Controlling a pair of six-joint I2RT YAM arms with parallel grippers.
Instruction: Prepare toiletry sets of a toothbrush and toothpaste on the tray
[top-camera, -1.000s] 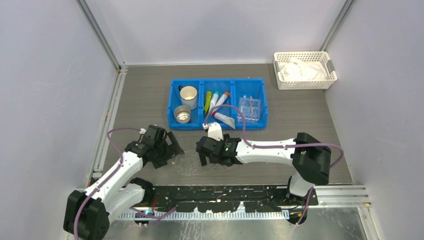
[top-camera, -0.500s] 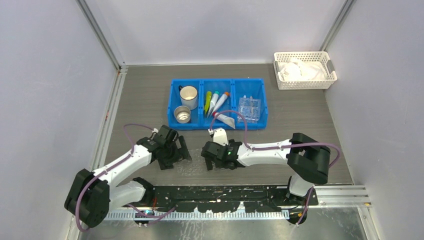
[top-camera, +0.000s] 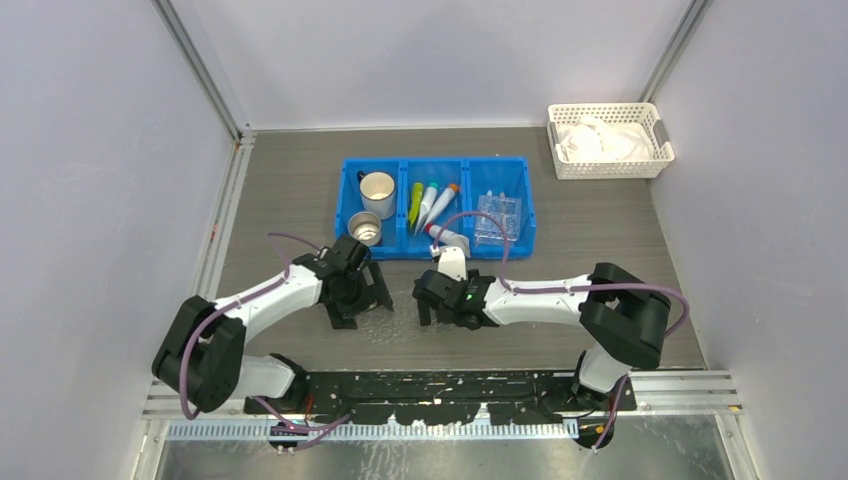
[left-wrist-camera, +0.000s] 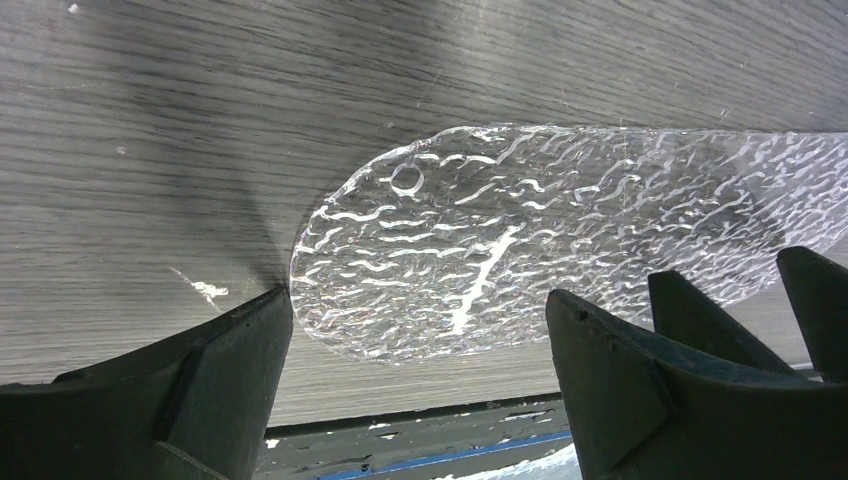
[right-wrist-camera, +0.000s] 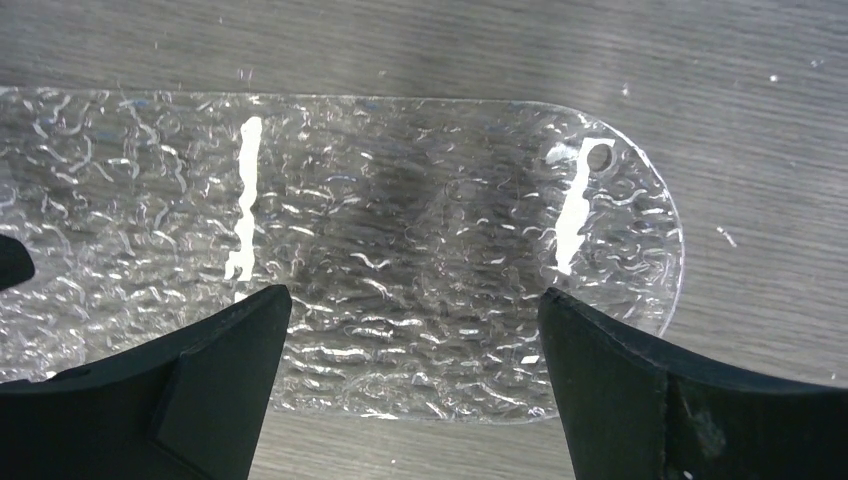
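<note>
The left fingers and right fingers are held spread above one clear sheet on the tabletop, with one tray and four toiletry tubes seen in the blue bin at 12 o'clock.

Grey wood-grain table with blue bin, white basket, clear textured board

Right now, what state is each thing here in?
Textured clear plate: flat on the table, bare.
Left pincer: open, empty, over the plate.
Right pincer: open, empty, over the plate too.
Toiletry tubes: lying in the blue bin's middle compartment.
Metal cup and white mug: upright, in its left compartment.
Small clear tray: flat, in its right compartment.
White basket: holding white material.
</note>
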